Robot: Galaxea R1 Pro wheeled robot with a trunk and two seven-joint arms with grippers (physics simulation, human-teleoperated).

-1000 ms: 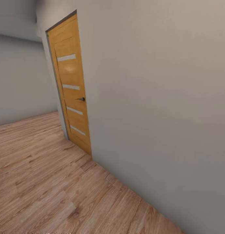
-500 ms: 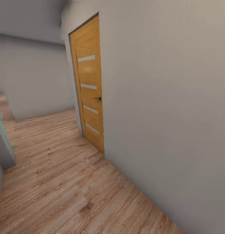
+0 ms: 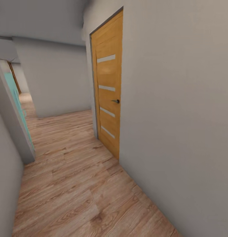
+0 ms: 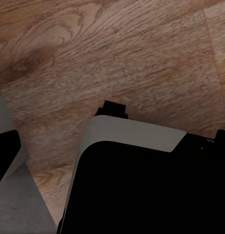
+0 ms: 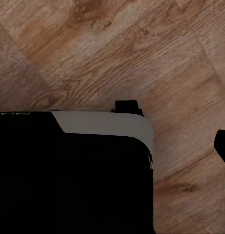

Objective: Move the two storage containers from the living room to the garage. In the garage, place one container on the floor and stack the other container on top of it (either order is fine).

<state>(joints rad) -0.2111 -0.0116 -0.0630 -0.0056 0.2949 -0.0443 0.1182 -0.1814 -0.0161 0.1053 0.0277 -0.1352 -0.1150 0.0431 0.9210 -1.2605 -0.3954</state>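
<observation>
While the robot rolls through a corridor, the head view gives a wood plank floor (image 3: 71, 184), a grey wall (image 3: 180, 115) along the right side and a closed wooden door (image 3: 108, 89) with pale slots and a small dark handle (image 3: 116, 101). A teal panel (image 3: 15, 98) stands at the left edge, past a wall corner. No bin is in sight here, so where the two containers are cannot be told.

From the left wrist view come the same planks (image 4: 117, 53) and a black-and-grey part of the robot's body (image 4: 137, 170); whether that gripper is wide or narrow cannot be told.

From the right wrist view come planks (image 5: 141, 48) again and another dark body part (image 5: 73, 170); its gripper's state cannot be told either.

As a judgement from the task alone: lidless plastic bins should be light and fairly stiff, with smooth, slippery walls. Pinching a top rim on a short side, or one rim per gripper, seems the safest hold.
</observation>
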